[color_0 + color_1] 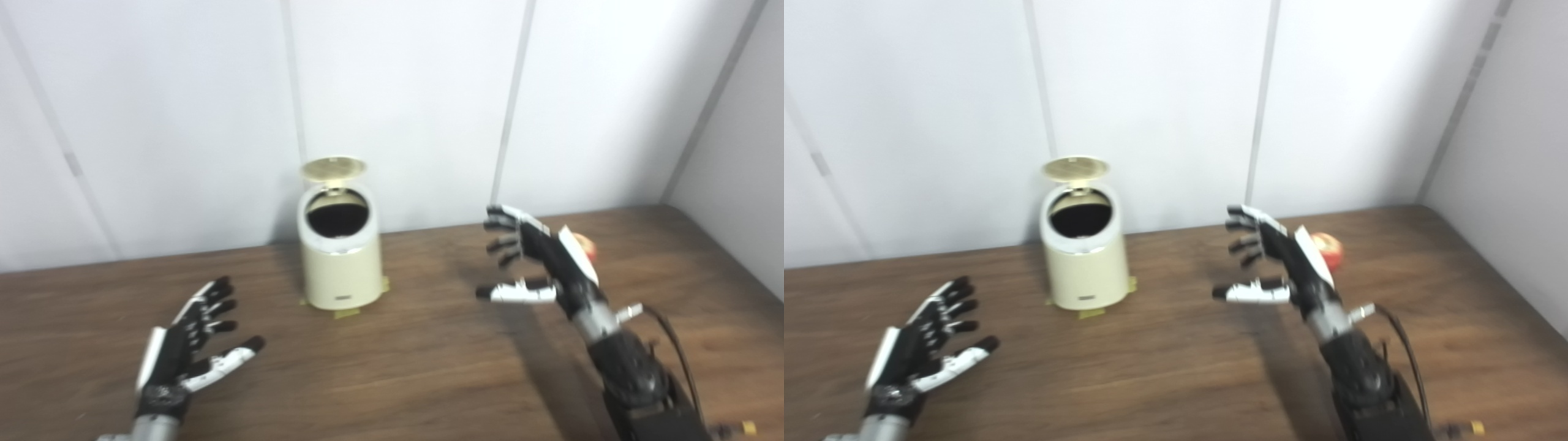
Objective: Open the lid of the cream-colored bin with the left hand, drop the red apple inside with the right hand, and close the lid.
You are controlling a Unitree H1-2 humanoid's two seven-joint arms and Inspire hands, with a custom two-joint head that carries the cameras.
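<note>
The cream-colored bin (340,269) stands on the wooden table near the back wall. Its round lid (332,168) is tipped up behind the dark opening. The red apple (1328,250) lies on the table to the right, partly hidden behind my right hand (536,260). That hand hovers above the table between bin and apple, open, fingers spread, holding nothing. My left hand (193,337) hangs low at the front left, well clear of the bin, open and empty.
The brown wooden table (392,367) runs up to white wall panels at the back and right. A cable (677,349) trails along the right forearm. Small yellow tape tabs (346,313) stick out at the bin's base.
</note>
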